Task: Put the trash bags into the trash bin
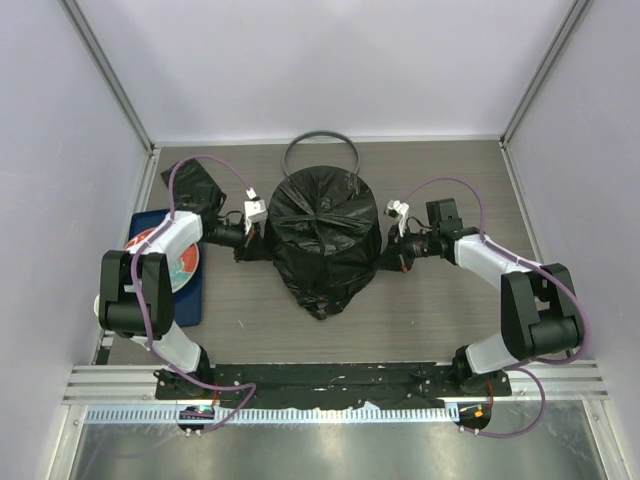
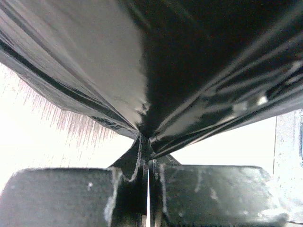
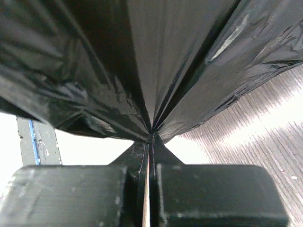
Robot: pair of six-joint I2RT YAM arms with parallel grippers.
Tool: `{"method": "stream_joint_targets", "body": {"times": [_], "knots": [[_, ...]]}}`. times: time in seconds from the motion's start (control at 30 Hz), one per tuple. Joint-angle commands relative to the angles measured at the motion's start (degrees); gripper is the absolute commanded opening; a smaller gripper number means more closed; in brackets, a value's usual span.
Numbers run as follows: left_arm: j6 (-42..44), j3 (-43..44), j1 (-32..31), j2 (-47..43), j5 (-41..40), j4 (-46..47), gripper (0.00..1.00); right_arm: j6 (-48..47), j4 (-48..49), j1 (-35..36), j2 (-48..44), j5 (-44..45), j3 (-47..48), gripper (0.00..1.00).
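**Left arm:** My left pincer is closed tight on a pleat of the trash bag. The glossy black film is squeezed between both my fingers, at the bag's left side.

**Right arm:** My right pincer is closed on a gathered fold at the bag's right side. The film fans out from my fingertips.

**Left arm:** From above, the trash bag sits in the middle of the table, draped over a round upright form that it hides entirely.

**Right arm:** A grey ring lies just beyond it, by the far edge.

**Left arm:** A second black bag lies crumpled near the far left corner. On my side a blue tray with a plate on it runs along the left edge.
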Motion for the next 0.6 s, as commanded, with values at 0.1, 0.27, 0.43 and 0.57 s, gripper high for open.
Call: {"method": "stream_joint_targets", "body": {"times": [0.1,0.27,0.43,0.57], "knots": [[4.3,2.2,2.3,-1.9,-3.8,-9.1,0.35,-11.0,-20.2,-0.7,-0.2,-1.7,6.7,0.43],[3.7,7.7,5.0,-8.3,-4.9,-18.6,0.62,-10.9,-33.9,-1.0,-6.6,4.5,16.1,0.69],[-3.1,8.4,10.1,-14.2,-7.0,-17.9,0.68,-2.6,-38.8,-0.6,-11.6,13.0,28.6,0.70],[-17.4,6.6,10.2,-18.9,-7.7,-5.9,0.71,7.7,-35.2,7.6,-8.4,17.2,41.0,0.58]]}}
